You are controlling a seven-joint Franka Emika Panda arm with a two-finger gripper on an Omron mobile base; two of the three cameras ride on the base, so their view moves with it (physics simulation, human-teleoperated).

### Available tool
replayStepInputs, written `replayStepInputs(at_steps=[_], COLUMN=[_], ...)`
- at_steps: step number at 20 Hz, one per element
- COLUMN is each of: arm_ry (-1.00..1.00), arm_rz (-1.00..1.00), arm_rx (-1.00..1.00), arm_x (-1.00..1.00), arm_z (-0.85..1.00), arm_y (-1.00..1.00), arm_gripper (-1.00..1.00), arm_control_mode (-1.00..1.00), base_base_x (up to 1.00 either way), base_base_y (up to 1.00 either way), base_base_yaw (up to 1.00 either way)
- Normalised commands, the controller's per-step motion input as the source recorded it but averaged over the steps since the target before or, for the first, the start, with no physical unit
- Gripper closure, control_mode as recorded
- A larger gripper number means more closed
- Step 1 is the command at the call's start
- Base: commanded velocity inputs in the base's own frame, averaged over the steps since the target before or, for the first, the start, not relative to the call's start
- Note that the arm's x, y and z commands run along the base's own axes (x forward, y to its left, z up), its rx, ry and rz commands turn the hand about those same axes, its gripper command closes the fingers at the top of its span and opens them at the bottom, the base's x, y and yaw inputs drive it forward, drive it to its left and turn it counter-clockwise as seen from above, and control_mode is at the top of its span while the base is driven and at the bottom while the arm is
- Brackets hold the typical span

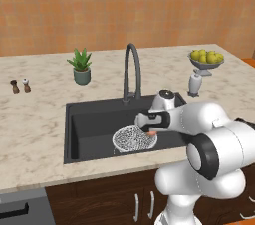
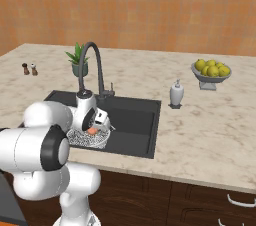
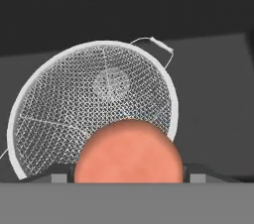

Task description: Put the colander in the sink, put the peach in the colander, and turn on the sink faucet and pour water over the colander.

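An orange-brown textured wall (image 1: 124,10) is running behind a beige marbled countertop (image 1: 35,124). Dark brown cabinet doors (image 2: 200,200) with silver handles (image 1: 143,206) are sitting beneath the countertop. Even, diffuse light is falling across the scene, casting soft shadows on the counter surface.

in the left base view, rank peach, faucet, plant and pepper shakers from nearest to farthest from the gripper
1. Peach, between the fingers of the gripper, over the colander.
2. Faucet, behind the sink.
3. Plant, back left on the counter.
4. Pepper shakers, far left.
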Motion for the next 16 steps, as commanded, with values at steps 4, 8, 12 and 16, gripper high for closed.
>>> replayStepInputs(at_steps=[4,8,12,16], arm_ry=[0.0,0.0,0.0,0.0], arm_rz=[0.0,0.0,0.0,0.0], arm_rx=[0.0,0.0,0.0,0.0], arm_x=[0.0,0.1,0.11,0.1], arm_z=[-0.34,-0.32,-0.26,-0.2], arm_y=[0.0,0.09,0.06,0.07], arm_gripper=[1.0,1.0,1.0,1.0], arm_control_mode=[-1.0,-1.0,-1.0,-1.0], base_base_x=[0.0,0.0,0.0,0.0], base_base_y=[0.0,0.0,0.0,0.0], base_base_yaw=[0.0,0.0,0.0,0.0])
